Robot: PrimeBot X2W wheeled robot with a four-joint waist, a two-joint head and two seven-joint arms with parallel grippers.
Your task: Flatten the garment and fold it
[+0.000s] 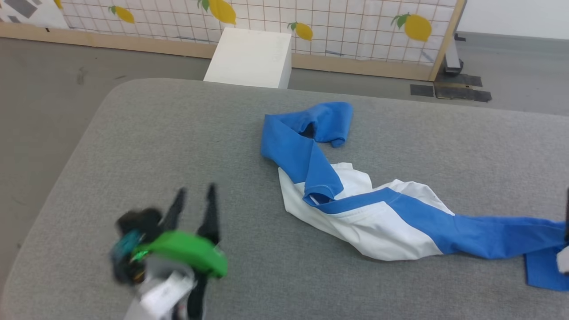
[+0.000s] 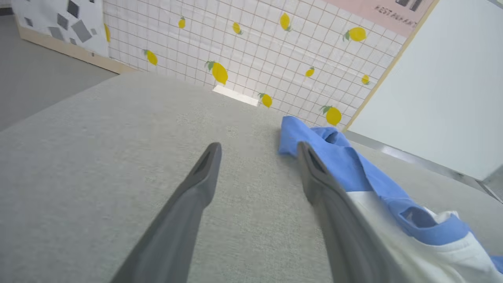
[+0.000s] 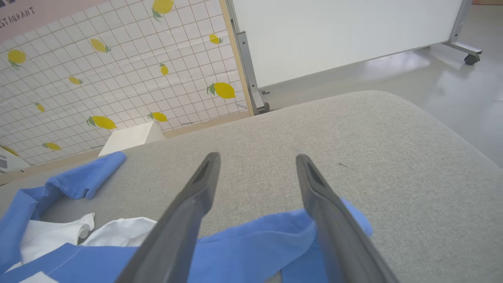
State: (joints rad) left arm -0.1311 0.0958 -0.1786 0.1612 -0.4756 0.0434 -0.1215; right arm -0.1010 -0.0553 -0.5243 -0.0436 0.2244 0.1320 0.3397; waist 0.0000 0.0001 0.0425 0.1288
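Garment [image 1: 382,224] of soft cotton, a T-shirt with a white body and royal-blue sleeves and shoulders, lies unfolded on a broad grey fabric-covered counter [image 1: 178,133] with rounded corners. From where I stand, the counter takes up most of the space. Grey floor [image 1: 44,89] runs round it, and behind it stands a tall white grid-patterned screen printed with yellow lemons [image 1: 346,26]. Beside the screen is a plain white panel on a wheeled metal frame [image 3: 346,35].

The garment is pulled into a long, twisted strip across the right half of the counter. One blue sleeve [image 1: 329,122] curls over itself at the far end, near the middle of the counter. The white body is bunched in the centre, crossed by a blue band. The other blue sleeve [image 1: 511,235] trails off towards the near right edge.

A white rectangular box [image 1: 251,58] sits on the floor between the counter's far edge and the screen.

The left hand [image 1: 196,190], with a green band at its wrist, hovers over bare counter to the left of the garment. It is blurred in the head view, but its dark fingers are spread and hold nothing. The right hand [image 3: 257,157] hangs just above the trailing blue sleeve, with its fingers spread wide and no cloth pinched between them.
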